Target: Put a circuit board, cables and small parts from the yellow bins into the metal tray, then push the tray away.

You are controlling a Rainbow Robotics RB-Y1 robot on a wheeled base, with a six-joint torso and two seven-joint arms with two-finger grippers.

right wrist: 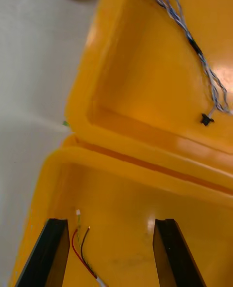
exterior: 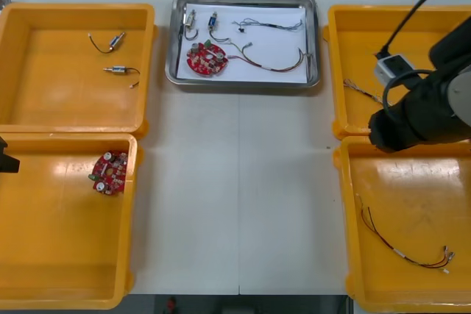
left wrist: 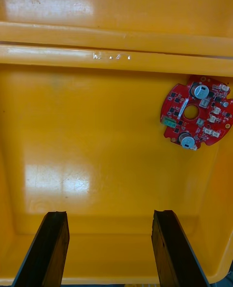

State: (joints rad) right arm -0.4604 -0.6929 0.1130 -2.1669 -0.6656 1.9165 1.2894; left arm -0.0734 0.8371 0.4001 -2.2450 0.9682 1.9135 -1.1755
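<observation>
The metal tray (exterior: 243, 82), white inside, stands at the far middle and holds a red circuit board (exterior: 207, 58), several cables and small metal parts. My right gripper (right wrist: 109, 225) hovers open over the near right yellow bin (exterior: 346, 211), close to its far wall. The tip of a red, black and yellow cable (right wrist: 80, 248) lies on the bin floor, well below its fingers. A twisted blue and white cable (right wrist: 194, 44) lies in the far right bin. My left gripper (left wrist: 109, 216) is open above the near left bin (left wrist: 116, 56). Another red circuit board (left wrist: 196, 115) lies ahead of it, off to one side.
The far left bin (exterior: 15, 119) holds two small metal parts (exterior: 118, 40) with short leads. My right arm (exterior: 419, 112) spans the wall between the two right bins. A black bit of the left arm (exterior: 6, 158) shows at the table's left edge.
</observation>
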